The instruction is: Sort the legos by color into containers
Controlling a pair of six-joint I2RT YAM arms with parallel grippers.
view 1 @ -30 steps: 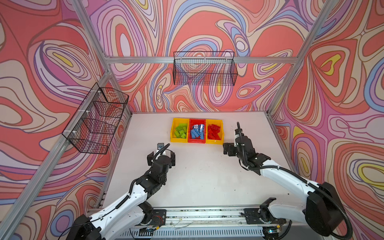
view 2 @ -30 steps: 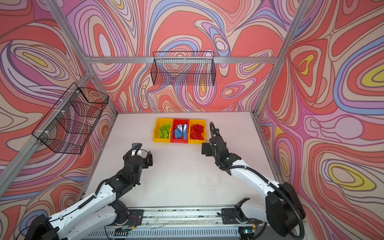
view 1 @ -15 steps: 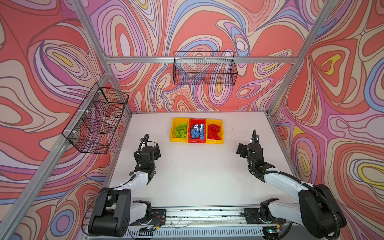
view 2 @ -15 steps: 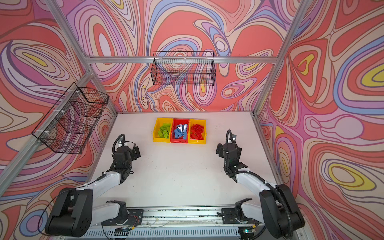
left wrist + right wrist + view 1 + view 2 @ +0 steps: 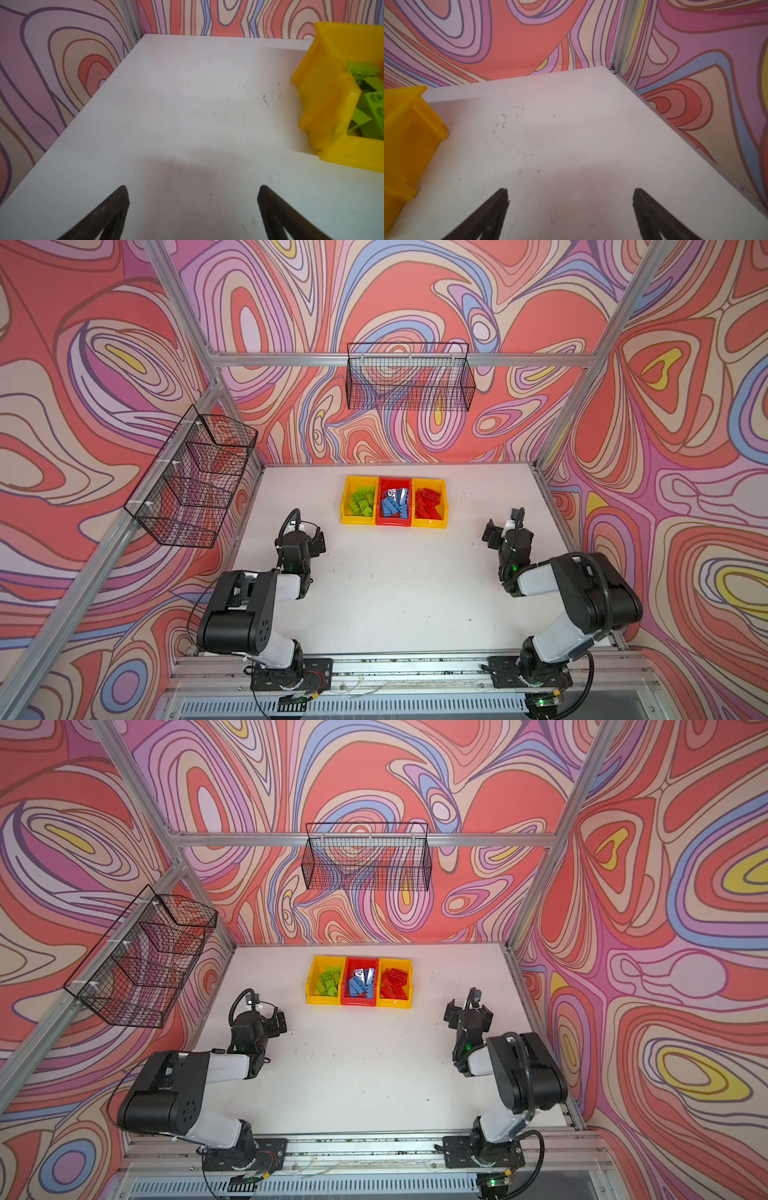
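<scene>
Three bins stand in a row at the back middle of the white table. The left yellow bin [image 5: 345, 499] holds green legos [image 5: 360, 502], the red bin [image 5: 392, 523] holds blue legos [image 5: 394, 504], and the right yellow bin [image 5: 429, 523] holds red legos [image 5: 428, 502]. No loose lego shows on the table. My left gripper [image 5: 307, 533] hovers open and empty, left and in front of the bins; its wrist view shows wide jaws [image 5: 192, 191] over bare table beside the green legos [image 5: 372, 108]. My right gripper [image 5: 505, 526] is open and empty on the right [image 5: 570, 193].
Black wire baskets hang on the left wall [image 5: 195, 481] and on the back wall [image 5: 409, 377]. Patterned walls close the table on three sides. A metal rail [image 5: 395, 668] carries both arm bases at the front edge. Both arms sit folded close to their bases.
Both arms drew back from the middle of the table toward their own sides and folded up near their bases. Both grippers stayed open and empty.
</scene>
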